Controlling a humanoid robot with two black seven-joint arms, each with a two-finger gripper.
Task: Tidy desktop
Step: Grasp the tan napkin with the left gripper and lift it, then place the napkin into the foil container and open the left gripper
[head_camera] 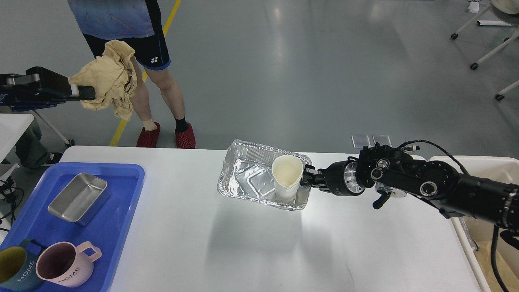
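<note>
The white desktop (251, 243) fills the lower middle. My right gripper (307, 177) is shut on the right rim of a foil tray (247, 178) and holds it lifted above the desktop, tilted. A white paper cup (287, 176) stands inside the tray by the gripper. My left gripper (83, 92) is raised high at the far left, off the desktop, shut on a crumpled tan cloth (109, 79) that hangs from it.
A blue plastic tray (121, 227) at the desktop's left holds a steel box (79, 198), a pink mug (67, 263) and a dark teal mug (14, 269). A beige bin (478, 166) stands at the right edge. A person (134, 40) stands behind the table.
</note>
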